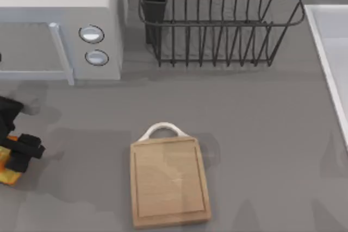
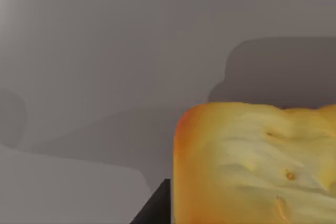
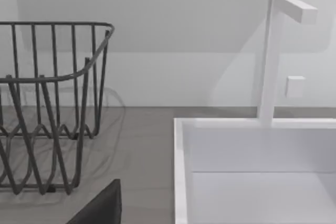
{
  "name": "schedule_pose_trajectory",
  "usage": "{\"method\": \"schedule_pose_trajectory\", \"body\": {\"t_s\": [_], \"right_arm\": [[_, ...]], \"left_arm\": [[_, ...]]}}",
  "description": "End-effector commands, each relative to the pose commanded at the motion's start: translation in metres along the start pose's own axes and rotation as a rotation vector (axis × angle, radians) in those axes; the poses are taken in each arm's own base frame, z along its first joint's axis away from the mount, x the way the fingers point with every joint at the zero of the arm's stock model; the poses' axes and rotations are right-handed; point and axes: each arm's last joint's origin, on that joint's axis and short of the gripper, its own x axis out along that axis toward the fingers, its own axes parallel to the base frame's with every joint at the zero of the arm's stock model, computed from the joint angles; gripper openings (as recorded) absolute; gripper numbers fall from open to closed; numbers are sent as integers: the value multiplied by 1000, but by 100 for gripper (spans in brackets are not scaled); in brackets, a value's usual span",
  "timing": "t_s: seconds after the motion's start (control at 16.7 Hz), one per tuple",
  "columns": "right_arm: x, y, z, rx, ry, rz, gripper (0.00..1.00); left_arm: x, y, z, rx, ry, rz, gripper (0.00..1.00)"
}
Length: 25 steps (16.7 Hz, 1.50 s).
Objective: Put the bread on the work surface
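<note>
Left tool [image 1: 19, 153] at the tabletop's far left edge, on the small golden-yellow, toast-patched bread chunk [image 1: 6, 171]; looks pinched, but cropping hides the fingers, so can't tell. Light-wood grooved cutting board [image 1: 169, 180] well apart, bare. Bread likely light, squashy: grip flat sides gently.

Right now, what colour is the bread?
Golden-yellow bread with orange-brown toasted edges; clearest in the left wrist view, at the left gripper.
</note>
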Motion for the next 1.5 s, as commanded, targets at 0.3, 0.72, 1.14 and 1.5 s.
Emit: {"method": "schedule_pose_trajectory", "body": {"t_s": [0.3,0.72,1.14,1.5], "right_arm": [[0,0,0,0,0,0,100],[0,0,0,0,0,0,100],[0,0,0,0,0,0,100],[0,0,0,0,0,0,100]], "left_arm": [[-53,1,1,-2,29,-12,0],[-90,-1,-3,-1,4,-1,0],[-86,-30,27,-36,22,-5,0],[-70,-124,74,-186,57,6,0]]}}
